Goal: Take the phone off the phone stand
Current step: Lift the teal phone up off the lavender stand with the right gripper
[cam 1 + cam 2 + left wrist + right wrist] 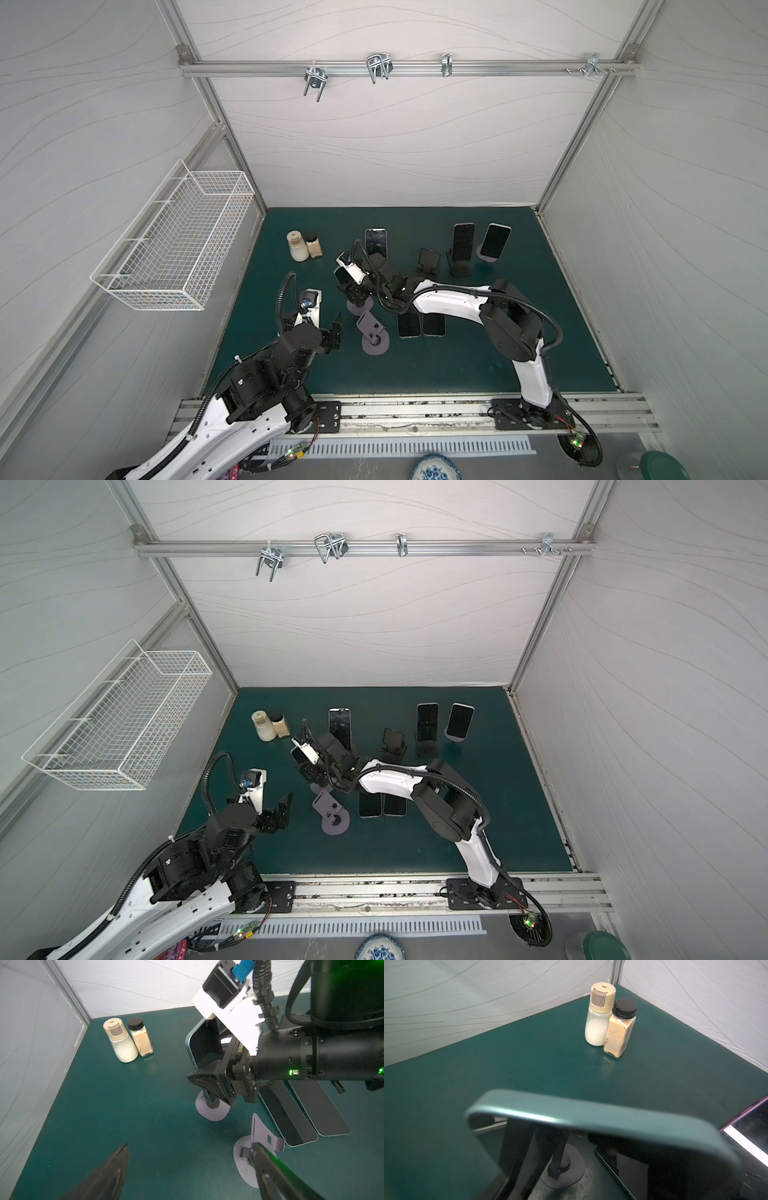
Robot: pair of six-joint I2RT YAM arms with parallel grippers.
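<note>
A teal-edged phone [205, 1047] with a dark screen stands upright over a grey round-based phone stand [212, 1110]. My right gripper [352, 291] reaches across to the left of the middle and is shut on the phone's lower part. Its fingers [207, 1081] hide whether the phone rests in the cradle. In the right wrist view the phone [591, 1114] fills the foreground. Both top views show the phone [341, 276] [297, 754] under the wrist camera, above the stand base [358, 308] [318, 788]. My left gripper [190, 1147] [334, 332] [284, 808] hangs open and empty beside it.
An empty purple stand [372, 332] [264, 1134] sits by my left gripper. Two phones [408, 324] [433, 324] lie flat under the right arm. Three more phones [376, 243] [463, 242] [494, 240] lean at the back. A black stand [428, 264], two bottles [298, 246] and a wall basket [174, 245] are also there.
</note>
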